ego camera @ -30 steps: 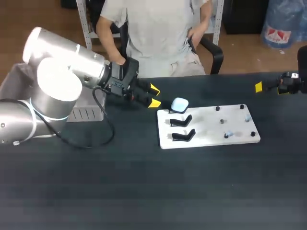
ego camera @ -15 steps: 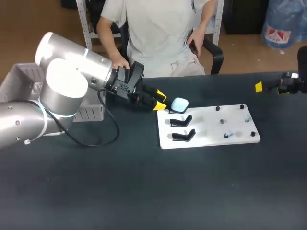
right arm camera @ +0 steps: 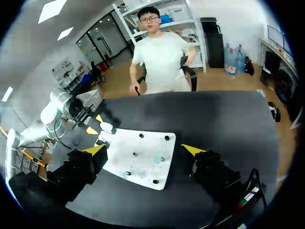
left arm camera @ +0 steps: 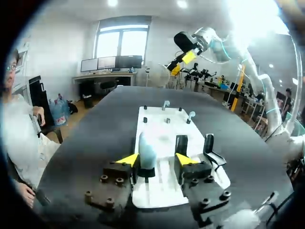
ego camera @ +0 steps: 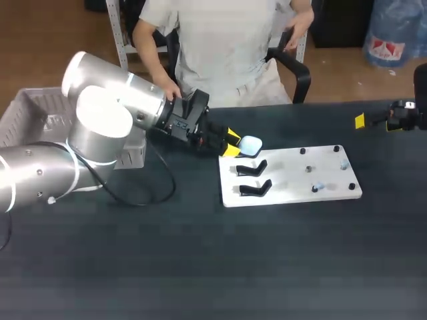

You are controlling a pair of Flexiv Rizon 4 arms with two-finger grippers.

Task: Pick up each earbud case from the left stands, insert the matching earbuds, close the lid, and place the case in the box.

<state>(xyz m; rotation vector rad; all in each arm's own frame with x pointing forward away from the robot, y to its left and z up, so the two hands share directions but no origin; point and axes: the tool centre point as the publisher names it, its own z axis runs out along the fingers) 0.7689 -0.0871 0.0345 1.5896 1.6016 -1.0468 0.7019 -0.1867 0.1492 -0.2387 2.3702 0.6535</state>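
the job looks to be at its very start, at least for this case (ego camera: 251,144). it sits on the farthest of the three black stands (ego camera: 253,168) at the left end of the white board (ego camera: 287,190), lid down, not yet lifted. the other two stands are bare; whether their cases are already packed away i cannot tell, because the grey box (ego camera: 27,110) at the left edge of the counter (ego camera: 200,267) is partly hidden behind the left arm and i see nothing in the part that shows.

the left tool (ego camera: 232,143) is right at the case. from its own wrist, the left tool (left arm camera: 156,160) has its fingers spread, with the case (left arm camera: 146,151) standing between them, close against one yellow tip and apart from the other, so it is not gripped. the right tool (right arm camera: 144,149) hangs well off at the counter's right end, fingers wide apart, holding nothing.

the small pale earbuds (ego camera: 317,187) rest among the pegs on the board's right half, untouched as far as i can judge. so everything is left to do here: closing on the case, lifting it, opening it, seating the earbuds, shutting the lid and carrying it over to the box.
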